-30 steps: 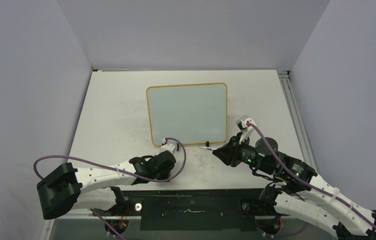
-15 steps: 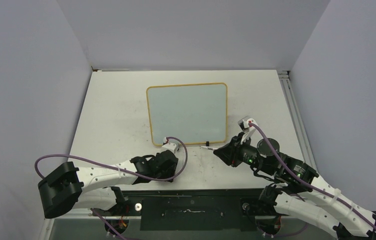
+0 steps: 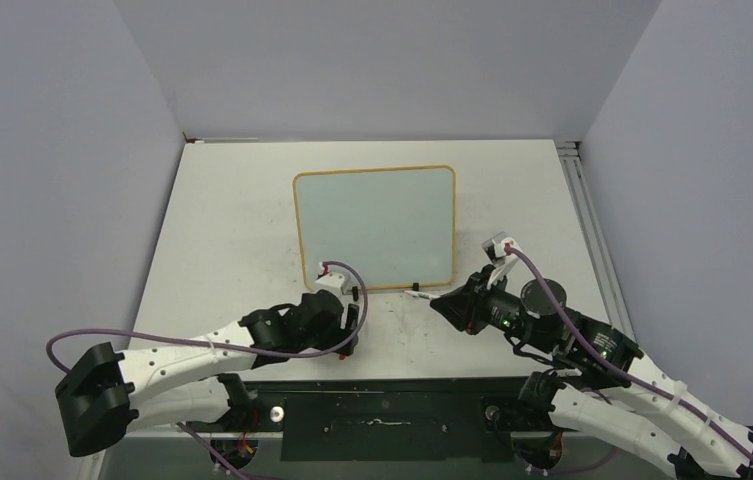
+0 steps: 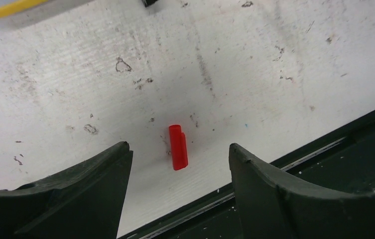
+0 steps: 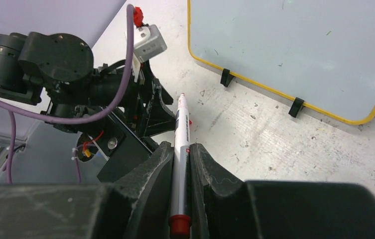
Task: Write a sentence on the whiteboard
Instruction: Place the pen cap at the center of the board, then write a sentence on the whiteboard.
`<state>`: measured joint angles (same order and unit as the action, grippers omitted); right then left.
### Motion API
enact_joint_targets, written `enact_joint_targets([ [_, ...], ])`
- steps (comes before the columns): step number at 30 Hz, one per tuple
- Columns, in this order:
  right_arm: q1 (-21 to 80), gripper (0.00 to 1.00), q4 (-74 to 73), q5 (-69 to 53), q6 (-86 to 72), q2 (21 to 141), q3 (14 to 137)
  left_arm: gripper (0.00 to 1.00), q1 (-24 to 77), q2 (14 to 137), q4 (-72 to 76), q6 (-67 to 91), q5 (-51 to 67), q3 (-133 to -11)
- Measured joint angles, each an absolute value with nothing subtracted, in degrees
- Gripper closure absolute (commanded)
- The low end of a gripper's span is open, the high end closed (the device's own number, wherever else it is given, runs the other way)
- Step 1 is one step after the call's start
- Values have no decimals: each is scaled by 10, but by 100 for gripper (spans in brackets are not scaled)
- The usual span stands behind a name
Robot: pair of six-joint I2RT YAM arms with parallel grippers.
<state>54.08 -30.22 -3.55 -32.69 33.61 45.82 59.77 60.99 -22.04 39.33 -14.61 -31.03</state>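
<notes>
The whiteboard [image 3: 374,226] lies at frame centre on the tabletop [image 3: 222,230]. Below its lower-left corner, a marker cap [image 4: 178,147] lies on the tabletop between the jaws of the left tool [image 4: 179,152]. At lower right, the right tool [image 3: 444,300] holds a marker [image 5: 181,139].

The white table [image 3: 222,230] is showing scuffs and dark specks across its top. The whiteboard [image 3: 374,225] is lying flat on it around the middle, with two black clips [image 5: 226,76] sticking out from the near side of its yellow frame. A small red cap [image 4: 178,147] is lying on its side close to the table's near edge, apart from the board.
</notes>
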Motion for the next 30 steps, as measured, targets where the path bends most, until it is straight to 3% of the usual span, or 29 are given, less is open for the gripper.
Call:
enact_joint_targets([
  [13, 541, 95, -300, -22, -323, 325, 455, 26, 449, 561, -286, 291, -74, -442],
  [30, 561, 95, -159, 22, -315, 411, 420, 27, 82, 562, -263, 183, 197, -477],
])
